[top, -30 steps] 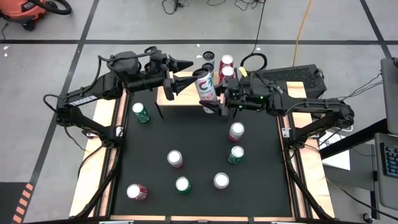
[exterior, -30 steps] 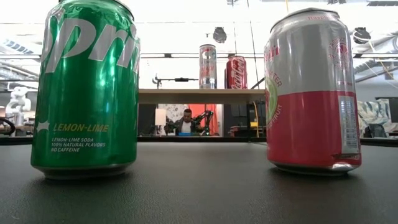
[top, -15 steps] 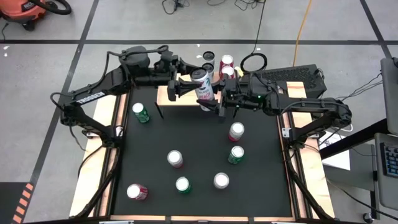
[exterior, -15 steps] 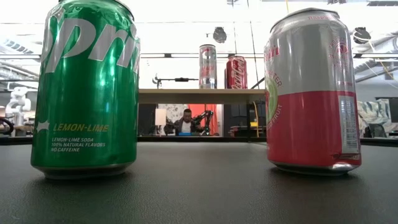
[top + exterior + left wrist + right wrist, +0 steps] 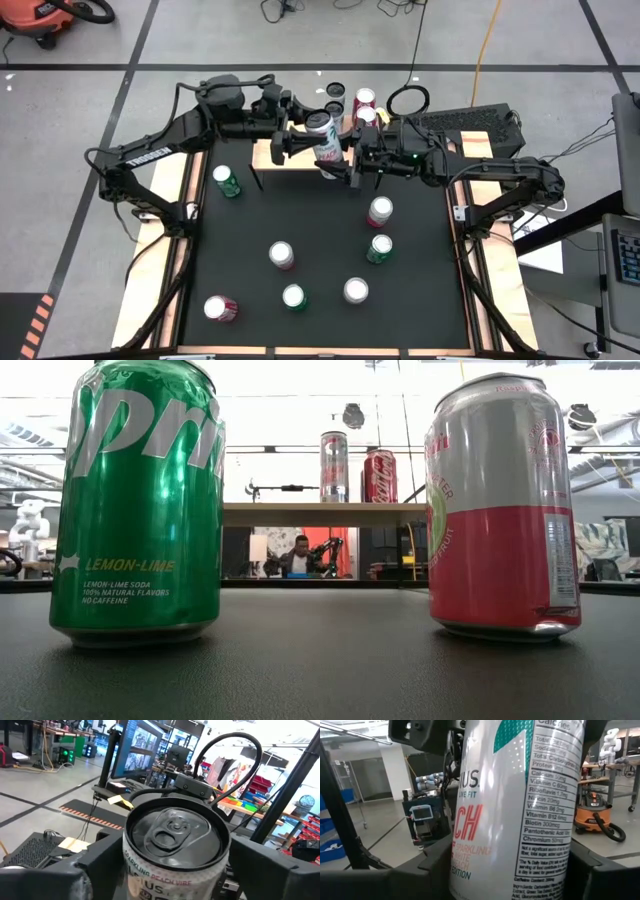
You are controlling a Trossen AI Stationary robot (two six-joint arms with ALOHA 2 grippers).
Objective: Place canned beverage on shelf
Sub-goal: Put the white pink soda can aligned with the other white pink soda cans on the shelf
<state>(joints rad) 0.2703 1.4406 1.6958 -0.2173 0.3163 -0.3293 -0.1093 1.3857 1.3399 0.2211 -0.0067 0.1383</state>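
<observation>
Black tabletop (image 5: 320, 240), framed by wooden side rails and standing on a grey taped workshop floor, carries seven loose cans; at its far edge stands the shelf (image 5: 290, 153), a low plank-topped stand that already bears cans at its far right.

My right gripper (image 5: 352, 160) holds the tall white Celsius can (image 5: 324, 138) by its lower body, fingers closed against its sides, just above the shelf's near edge. The can leans slightly. My left gripper (image 5: 292, 140) has its fingers spread on either side of the can's upper part; whether they touch it yet I cannot tell, so I count that hand as open.

Handling, as I judge it: a slim aluminium can, rigid if full but easily dented at the thin wall, smooth and printed, hence slippery under hard pads. Its height makes it prone to tipping. The best hold is across the mid-body, with moderate squeeze, clear of the rim.

Appearance: white body, teal mark near the top, red lettering reading "sparkling white peach", a nutrition panel on one side, and a sealed black lid (image 5: 176, 832) with the pull tab intact.
</observation>
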